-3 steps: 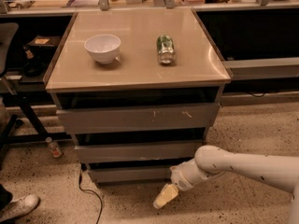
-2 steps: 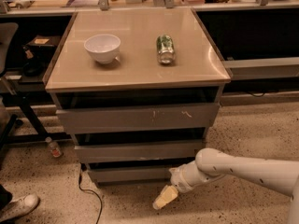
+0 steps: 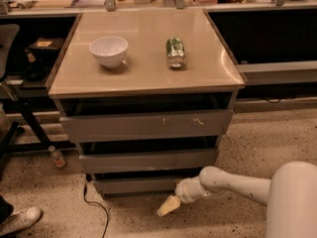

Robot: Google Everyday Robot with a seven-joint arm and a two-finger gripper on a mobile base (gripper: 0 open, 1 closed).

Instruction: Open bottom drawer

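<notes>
The bottom drawer (image 3: pixel 136 184) is the slimmest plain grey front, lowest of three in a cabinet under a beige top. It sits nearly flush with a dark gap above it. My gripper (image 3: pixel 167 207) hangs low on the white arm, just below and in front of the drawer's right part, close above the floor. It points down-left with cream fingertips.
The middle drawer (image 3: pixel 146 160) and the tall scratched top drawer (image 3: pixel 146 125) are above. A white bowl (image 3: pixel 108 50) and a lying green can (image 3: pixel 175 52) rest on the cabinet top (image 3: pixel 143 78). A black cable (image 3: pixel 96 207), a small bottle (image 3: pixel 57 157) and a shoe (image 3: pixel 20 220) lie at the left.
The gripper has shifted down and slightly left, closer to the bottom drawer's front. The drawers have not moved.
</notes>
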